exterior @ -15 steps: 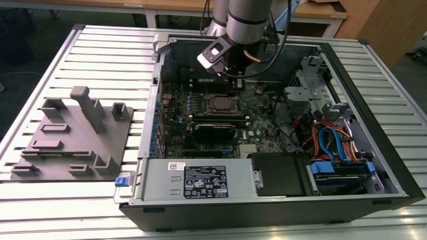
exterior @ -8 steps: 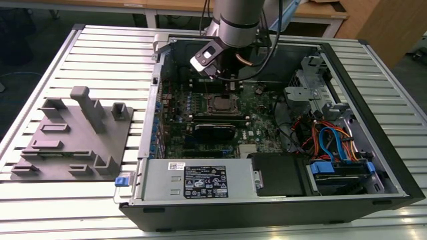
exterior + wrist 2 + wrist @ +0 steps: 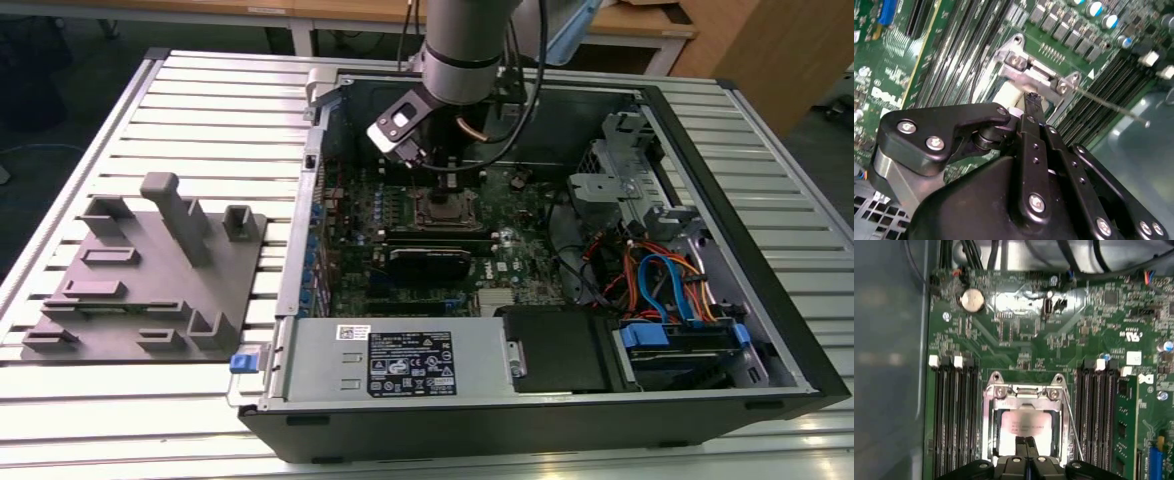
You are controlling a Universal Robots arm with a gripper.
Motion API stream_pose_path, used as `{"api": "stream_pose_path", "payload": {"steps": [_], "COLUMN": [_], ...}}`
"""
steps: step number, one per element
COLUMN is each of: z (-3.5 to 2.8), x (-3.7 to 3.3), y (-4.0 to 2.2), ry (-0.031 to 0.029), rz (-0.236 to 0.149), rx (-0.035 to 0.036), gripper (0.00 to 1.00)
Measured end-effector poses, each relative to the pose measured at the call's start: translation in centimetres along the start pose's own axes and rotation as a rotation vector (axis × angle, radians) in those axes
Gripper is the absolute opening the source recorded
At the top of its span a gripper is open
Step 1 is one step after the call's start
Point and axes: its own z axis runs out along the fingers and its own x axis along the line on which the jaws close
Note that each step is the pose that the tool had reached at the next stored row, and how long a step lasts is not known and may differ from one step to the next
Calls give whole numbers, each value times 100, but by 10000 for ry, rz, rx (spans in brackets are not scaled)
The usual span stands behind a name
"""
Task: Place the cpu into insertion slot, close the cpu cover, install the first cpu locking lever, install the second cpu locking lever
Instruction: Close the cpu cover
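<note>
Arm: your grey arm (image 3: pixel 463 40) drops in from the top edge of the exterior view, its last link close to vertical
Wrist: your wrist (image 3: pixel 451 85) sits straight under that link, turned downward
Gripper: your black gripper (image 3: pixel 449 172) (image 3: pixel 1026 441) (image 3: pixel 1031 99) hangs below the wrist and points down
Fingers: in both wrist views your two fingers (image 3: pixel 1022 450) (image 3: pixel 1035 109) lie side by side, tips pressed together with no gap between them
Link bars: in the second wrist view your black link bars (image 3: pixel 1034 165), studded with silver screws, run from the gripper body up to the tips
</note>
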Motion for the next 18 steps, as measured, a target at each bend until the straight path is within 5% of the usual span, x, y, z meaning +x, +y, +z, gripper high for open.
{"api": "stream_pose_path", "payload": {"steps": [6,18], "z": [36,103], "x": [1,0], "y": [-80,-89], "ry": [1,7], "rz": [-17,-23], "rx": [3,21], "gripper": [10,10]}}
